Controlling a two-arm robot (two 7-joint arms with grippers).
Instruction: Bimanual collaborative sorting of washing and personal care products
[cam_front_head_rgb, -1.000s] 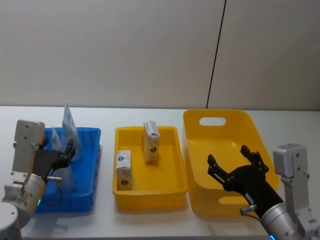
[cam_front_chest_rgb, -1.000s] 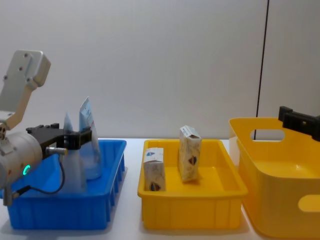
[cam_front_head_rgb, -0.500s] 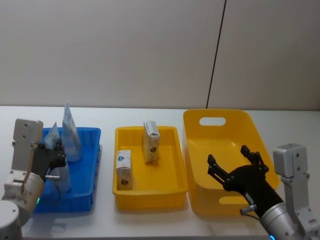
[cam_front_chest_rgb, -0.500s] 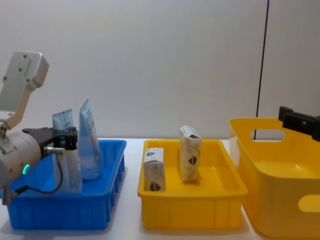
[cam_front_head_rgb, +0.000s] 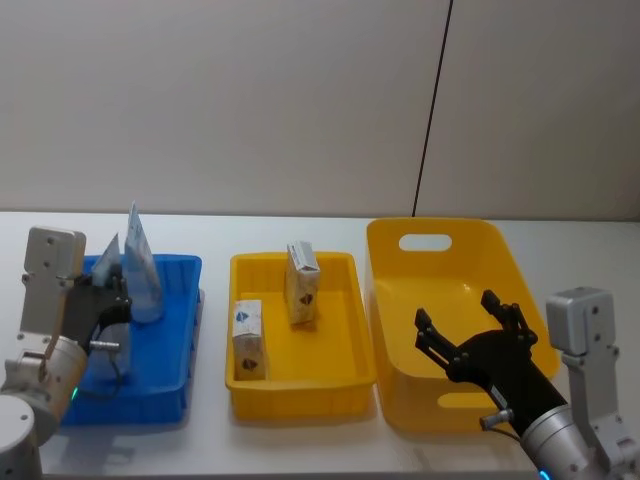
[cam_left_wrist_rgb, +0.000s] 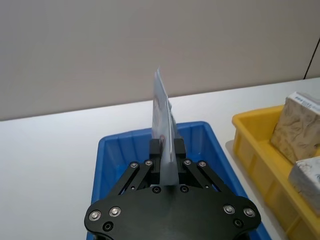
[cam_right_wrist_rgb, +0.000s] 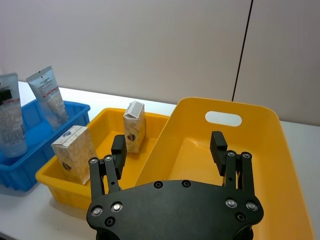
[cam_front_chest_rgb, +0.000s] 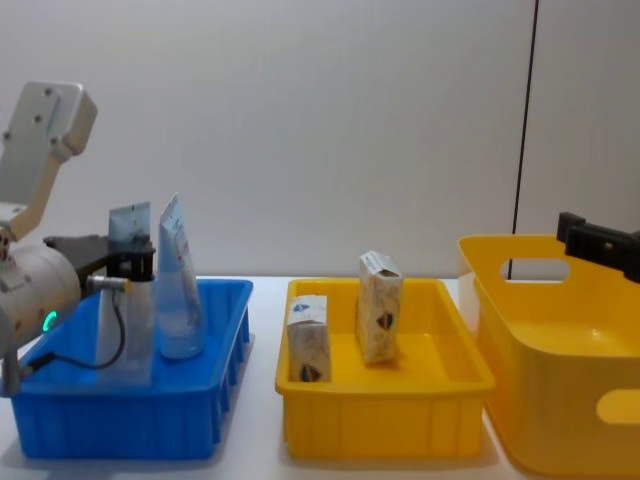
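Left gripper (cam_front_chest_rgb: 131, 266) clamped tight on pale-blue tube (cam_front_chest_rgb: 122, 325), tube upright inside blue bin (cam_front_chest_rgb: 120, 430). Second tube (cam_front_chest_rgb: 176, 290) stood just beside it, same bin, clear of fingers. Near carton (cam_front_head_rgb: 248, 338) and far carton (cam_front_head_rgb: 303, 284) sat upright in yellow tray (cam_front_head_rgb: 300, 395), apart from each other. Right gripper (cam_front_head_rgb: 462, 312) hovered over large yellow bin (cam_front_head_rgb: 392, 300), fingers spread wide.

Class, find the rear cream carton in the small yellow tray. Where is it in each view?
Head view: rear carton, centre, in the back half of the yellow tray.
Chest view: centre, right of the front carton.
Left wrist view: past the blue bin, behind the front carton.
Right wrist view: behind the front carton.
Shared landmark: that yellow tray.
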